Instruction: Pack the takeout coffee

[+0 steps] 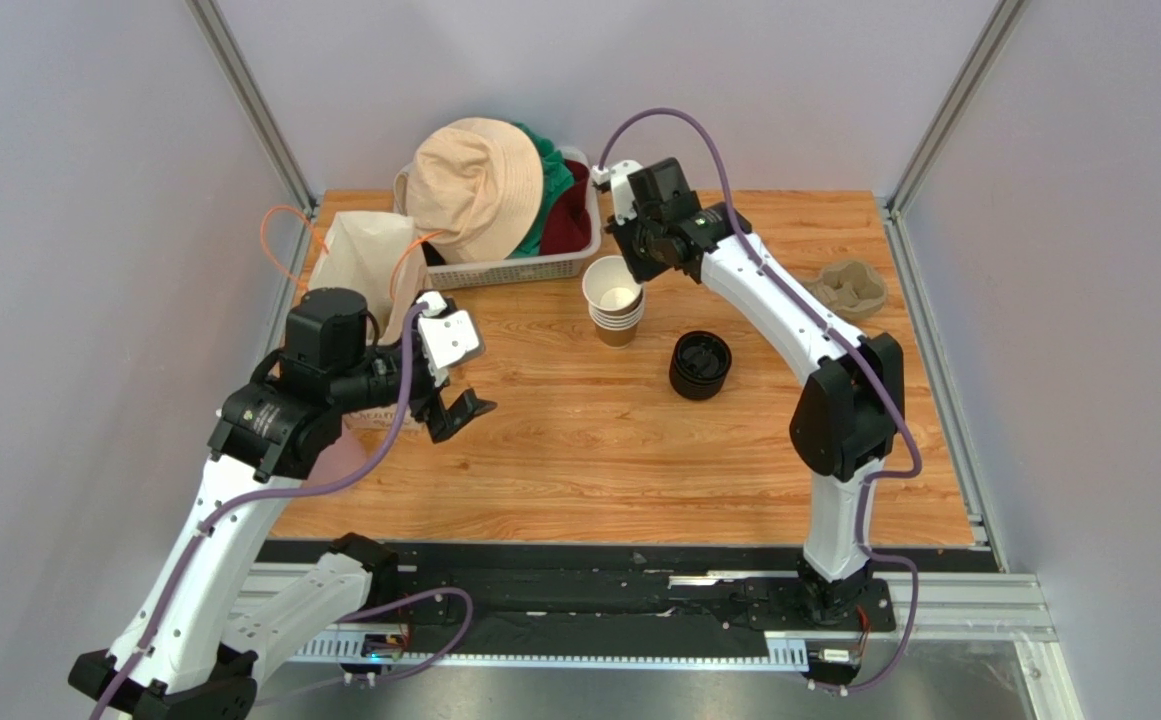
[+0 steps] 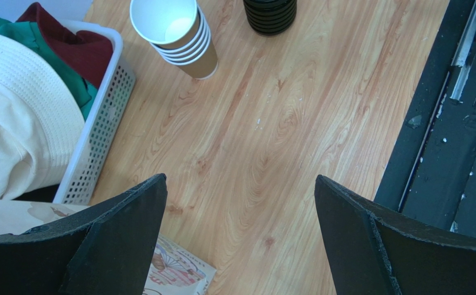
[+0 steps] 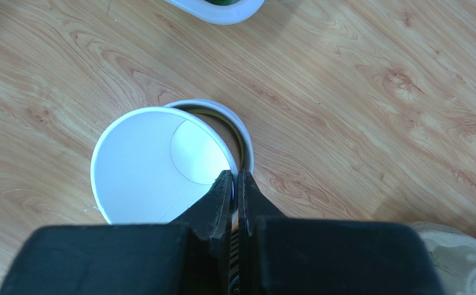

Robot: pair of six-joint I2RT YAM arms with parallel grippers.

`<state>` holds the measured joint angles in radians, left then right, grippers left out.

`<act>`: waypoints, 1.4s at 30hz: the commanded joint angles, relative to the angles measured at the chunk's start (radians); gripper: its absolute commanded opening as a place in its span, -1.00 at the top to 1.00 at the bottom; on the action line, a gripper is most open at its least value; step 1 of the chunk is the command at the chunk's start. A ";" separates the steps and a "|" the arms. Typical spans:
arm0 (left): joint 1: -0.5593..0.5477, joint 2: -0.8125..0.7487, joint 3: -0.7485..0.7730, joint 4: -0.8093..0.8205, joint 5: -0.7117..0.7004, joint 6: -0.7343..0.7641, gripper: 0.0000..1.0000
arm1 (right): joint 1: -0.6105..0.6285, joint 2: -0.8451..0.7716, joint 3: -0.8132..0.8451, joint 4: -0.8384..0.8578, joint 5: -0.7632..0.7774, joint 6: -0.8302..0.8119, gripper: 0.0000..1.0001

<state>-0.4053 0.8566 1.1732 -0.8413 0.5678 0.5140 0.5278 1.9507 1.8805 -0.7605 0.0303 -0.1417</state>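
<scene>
- My right end effector (image 3: 235, 178) is pinched shut on the rim of the top cup (image 3: 148, 166), one finger inside the white wall and one outside, because a thin paper edge is the only part I can catch while the cup sits nested
- That cup is the uppermost of the nested cups (image 2: 200, 58), which stand toward the middle of the counter's (image 1: 601, 450) far edge, just in front of the white basket (image 1: 519, 270)
- In my right wrist view its mouth sits off-centre over the rim of the cup beneath, so I judge it tipped or partly drawn free of the stack
- My left end effector (image 2: 240, 181) is spread wide with nothing in it, hovering near the counter's left edge beside the paper bag (image 1: 368, 263); I judge it is waiting there to help with the bag
- The stack of black lids (image 1: 700, 365) stands apart, nearer the counter's middle, and no lid is on my cup yet
- The cup is small paper, kraft-brown outside, with a rolled white rim, a clean white inside and a round flat bottom, and it is empty
</scene>
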 commanded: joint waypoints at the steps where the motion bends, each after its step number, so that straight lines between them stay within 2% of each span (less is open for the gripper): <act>1: 0.000 -0.001 0.002 0.027 0.023 -0.015 -0.97 | -0.002 -0.128 0.054 0.032 -0.015 -0.019 1.00; 7: 0.000 0.002 0.005 0.030 0.020 -0.017 -0.97 | -0.002 -0.255 0.020 0.044 -0.099 -0.047 1.00; 9: 0.000 -0.002 0.002 0.045 0.012 -0.026 -0.97 | 0.001 -0.285 -0.012 0.038 -0.174 -0.055 1.00; 13: 0.000 0.015 -0.001 0.107 -0.084 -0.063 -0.98 | 0.009 -0.346 -0.078 0.003 -0.283 -0.062 1.00; 18: 0.000 0.058 0.049 0.122 -0.252 -0.111 -0.98 | 0.107 -0.429 -0.322 0.067 -0.268 -0.162 1.00; 20: 0.000 0.061 0.072 0.090 -0.256 -0.121 -0.98 | 0.145 -0.450 -0.440 0.119 -0.235 -0.186 1.00; 24: 0.000 0.012 0.071 0.087 -0.201 -0.141 -0.98 | 0.210 -0.409 -0.526 0.184 -0.219 -0.188 1.00; 31: 0.000 -0.044 0.014 0.126 -0.190 -0.152 -0.98 | 0.247 -0.285 -0.531 0.193 -0.219 -0.168 1.00; 42: 0.028 -0.074 -0.026 0.145 -0.155 -0.167 -0.98 | 0.264 -0.242 -0.566 0.230 -0.182 -0.180 0.95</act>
<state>-0.3950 0.8024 1.1465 -0.7353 0.3759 0.3786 0.7906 1.6917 1.3205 -0.5900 -0.1692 -0.3046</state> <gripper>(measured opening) 0.989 0.047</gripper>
